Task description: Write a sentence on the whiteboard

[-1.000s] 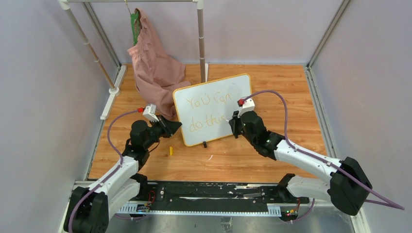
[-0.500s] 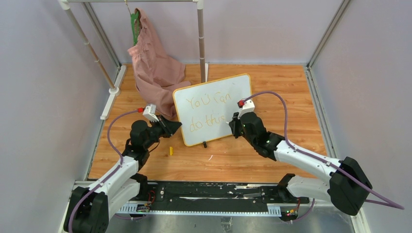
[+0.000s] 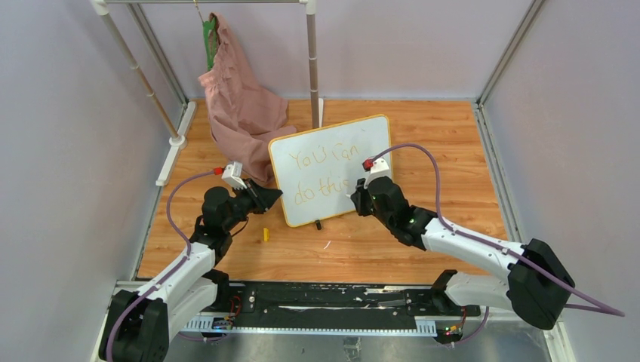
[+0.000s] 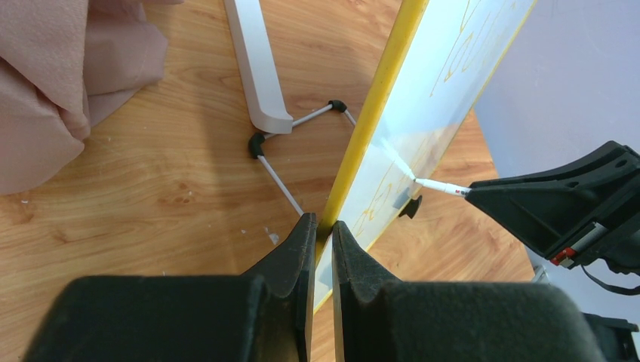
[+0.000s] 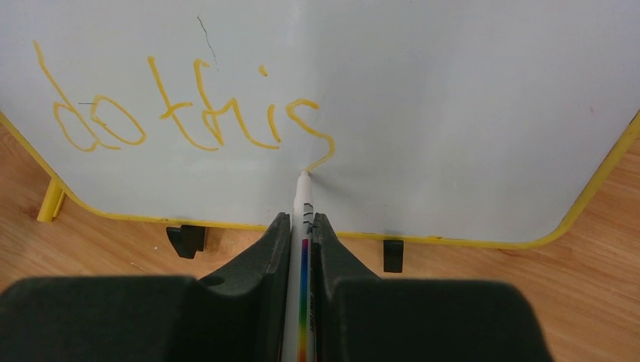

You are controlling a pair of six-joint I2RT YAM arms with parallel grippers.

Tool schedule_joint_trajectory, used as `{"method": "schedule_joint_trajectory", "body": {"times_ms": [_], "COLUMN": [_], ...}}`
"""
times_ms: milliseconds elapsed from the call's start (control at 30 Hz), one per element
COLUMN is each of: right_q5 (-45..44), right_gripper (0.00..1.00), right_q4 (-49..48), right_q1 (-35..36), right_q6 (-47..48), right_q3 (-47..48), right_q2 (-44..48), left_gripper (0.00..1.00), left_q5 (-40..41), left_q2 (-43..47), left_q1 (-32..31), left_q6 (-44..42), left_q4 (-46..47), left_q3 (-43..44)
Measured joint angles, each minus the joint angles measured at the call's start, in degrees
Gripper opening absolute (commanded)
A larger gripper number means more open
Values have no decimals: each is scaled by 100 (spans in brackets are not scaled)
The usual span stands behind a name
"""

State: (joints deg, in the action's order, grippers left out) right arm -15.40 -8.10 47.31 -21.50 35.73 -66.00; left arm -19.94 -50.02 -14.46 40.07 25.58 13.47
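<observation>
The whiteboard (image 3: 332,143) stands tilted on the wooden floor, yellow-framed, with two black feet (image 5: 186,240). The sentence (image 3: 324,172) is in orange-yellow: "You can" above "do this" (image 5: 189,113). My left gripper (image 4: 320,226) is shut on the board's left yellow edge (image 4: 377,98) and shows in the top view (image 3: 273,197). My right gripper (image 5: 302,226) is shut on a white marker (image 5: 303,204) with a rainbow stripe. The marker tip touches the board at the bottom end of the "s". The marker also shows in the left wrist view (image 4: 438,185).
A pink cloth (image 3: 238,98) hangs from a white rack (image 3: 312,53) behind the board and spills onto the floor. A small yellow cap (image 3: 265,234) lies on the floor in front of the board. The rack's white foot (image 4: 256,68) is behind the board.
My right gripper has moved left and down along the board with the marker, drawing the "s" of "this". The left arm and the board have stayed still.
</observation>
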Motion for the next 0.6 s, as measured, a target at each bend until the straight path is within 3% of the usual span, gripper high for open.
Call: {"method": "schedule_joint_trajectory", "body": {"times_ms": [600], "right_q5": [50], "right_gripper": [0], "right_q4": [9], "right_q1": [96], "right_q6": [2], "right_q3": [166], "right_q2": [-146], "left_gripper": [0], "left_q5": [2], "left_q2": [0], "left_q1": [0], "left_q6": [-2], "left_q4": [2], "left_q3": [0]}}
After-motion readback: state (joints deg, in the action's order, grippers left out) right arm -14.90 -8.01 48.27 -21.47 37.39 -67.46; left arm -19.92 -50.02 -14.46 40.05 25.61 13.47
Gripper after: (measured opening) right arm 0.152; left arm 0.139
